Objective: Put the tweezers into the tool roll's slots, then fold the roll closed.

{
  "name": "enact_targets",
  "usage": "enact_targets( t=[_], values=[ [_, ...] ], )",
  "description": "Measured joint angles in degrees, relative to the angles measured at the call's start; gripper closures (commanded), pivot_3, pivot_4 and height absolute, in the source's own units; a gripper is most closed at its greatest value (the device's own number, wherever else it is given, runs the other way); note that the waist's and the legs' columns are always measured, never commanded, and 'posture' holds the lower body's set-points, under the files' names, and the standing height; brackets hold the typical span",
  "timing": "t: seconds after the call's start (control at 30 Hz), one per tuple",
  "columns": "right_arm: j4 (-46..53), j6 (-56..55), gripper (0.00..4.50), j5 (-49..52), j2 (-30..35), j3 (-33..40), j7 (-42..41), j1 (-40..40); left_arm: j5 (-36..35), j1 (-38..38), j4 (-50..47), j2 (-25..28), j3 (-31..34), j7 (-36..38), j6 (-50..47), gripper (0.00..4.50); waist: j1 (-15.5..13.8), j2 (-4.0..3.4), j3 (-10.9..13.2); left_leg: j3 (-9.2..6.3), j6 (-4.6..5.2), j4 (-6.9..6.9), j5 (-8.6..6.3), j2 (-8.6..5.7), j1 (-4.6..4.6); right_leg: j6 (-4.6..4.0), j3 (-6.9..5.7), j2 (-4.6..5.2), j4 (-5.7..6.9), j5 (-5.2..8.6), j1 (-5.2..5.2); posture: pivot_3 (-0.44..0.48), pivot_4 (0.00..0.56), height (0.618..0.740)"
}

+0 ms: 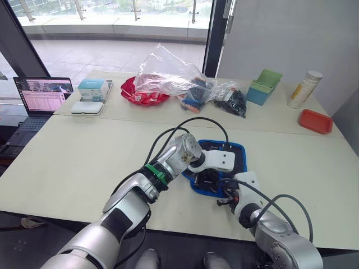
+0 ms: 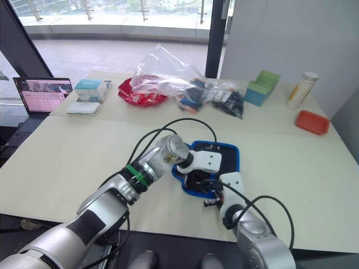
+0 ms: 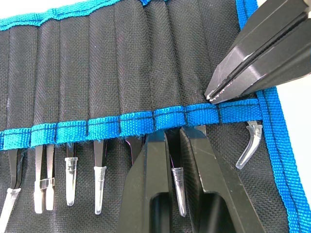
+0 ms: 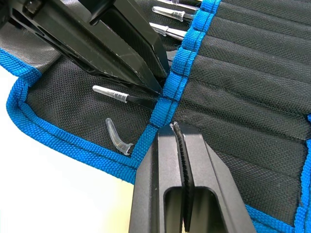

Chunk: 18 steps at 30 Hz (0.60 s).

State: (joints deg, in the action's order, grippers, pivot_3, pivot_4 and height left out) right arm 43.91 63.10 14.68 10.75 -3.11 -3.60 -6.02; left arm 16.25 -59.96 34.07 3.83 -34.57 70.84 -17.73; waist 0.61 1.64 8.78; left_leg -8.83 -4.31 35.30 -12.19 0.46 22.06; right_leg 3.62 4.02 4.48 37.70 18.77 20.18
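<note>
Tool roll [image 1: 238, 151] lies open on table [image 1: 73, 162], tweezers [image 3: 99, 172] seated in slots [image 3: 104, 128]. Left gripper [image 3: 176, 141], fingers near-closed, straddles one tweezer, probably seating it. Right gripper [image 4: 173, 127] closed, pins blue stripe [image 4: 182, 56] steady.

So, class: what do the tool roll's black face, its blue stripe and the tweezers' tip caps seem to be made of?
Tool roll: black woven fabric, matte; the coarse weave shows. Blue stripe: woven webbing, probably synthetic, with stitched divisions. Tip caps: likely clear soft plastic, translucent and glossy. The tweezers themselves look like metal, though mostly hidden in the slots.
</note>
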Motion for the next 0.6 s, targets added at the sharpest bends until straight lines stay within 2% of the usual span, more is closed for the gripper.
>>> enact_targets(
  t=[0.03,0.07,0.23,0.43,0.5,0.6],
  values=[
    [0.0,0.0,4.50,0.0,0.0,-0.1,0.0,0.0,-0.3,0.2,-0.5,0.4,0.1,0.1,0.0,4.48,0.1,0.00,0.0,-0.01,0.00,0.00,0.00,0.00,0.01,0.00,0.00,0.00,0.01,0.00,0.02,0.000,0.150,0.740],
    [0.0,0.0,4.50,0.0,-0.1,-0.1,0.0,0.1,-0.6,0.4,-0.8,0.6,0.4,0.1,-0.1,3.57,0.2,0.00,0.0,-0.01,0.00,-0.01,0.00,0.00,0.01,0.00,0.00,-0.01,0.03,0.00,0.03,0.000,0.150,0.740],
    [-0.6,0.0,4.50,0.0,-0.1,-0.6,-0.3,0.8,-4.2,0.7,-7.8,4.8,4.6,1.8,-2.5,1.92,0.8,-0.02,0.0,-0.02,0.00,-0.02,0.00,0.03,0.00,0.00,0.00,-0.03,0.13,0.00,0.10,0.000,0.150,0.740],
    [-1.8,0.0,4.50,0.2,0.6,-1.1,-2.0,2.2,-13.2,3.6,-23.7,17.2,14.2,6.4,-13.1,0.02,2.1,-0.15,0.0,-0.01,0.00,-0.12,0.00,0.13,-0.18,-0.04,0.00,-0.09,0.30,0.04,0.10,0.000,0.150,0.740],
    [-2.1,0.0,4.50,0.1,1.1,-1.0,-2.4,2.5,-15.9,6.8,-26.6,19.9,16.6,6.8,-15.4,0.02,2.1,-0.16,0.0,-0.01,0.00,-0.10,0.00,0.13,-0.19,-0.04,0.00,-0.08,0.31,0.04,0.09,0.000,0.150,0.740],
    [-2.3,0.0,4.50,0.1,2.3,-1.0,-3.3,3.0,-19.8,16.6,-30.0,24.0,22.4,5.2,-13.1,0.02,2.1,-0.22,0.0,0.00,0.00,-0.12,0.00,0.18,-0.24,-0.05,0.00,-0.10,0.34,0.04,0.11,0.000,0.150,0.740]
  ],
)
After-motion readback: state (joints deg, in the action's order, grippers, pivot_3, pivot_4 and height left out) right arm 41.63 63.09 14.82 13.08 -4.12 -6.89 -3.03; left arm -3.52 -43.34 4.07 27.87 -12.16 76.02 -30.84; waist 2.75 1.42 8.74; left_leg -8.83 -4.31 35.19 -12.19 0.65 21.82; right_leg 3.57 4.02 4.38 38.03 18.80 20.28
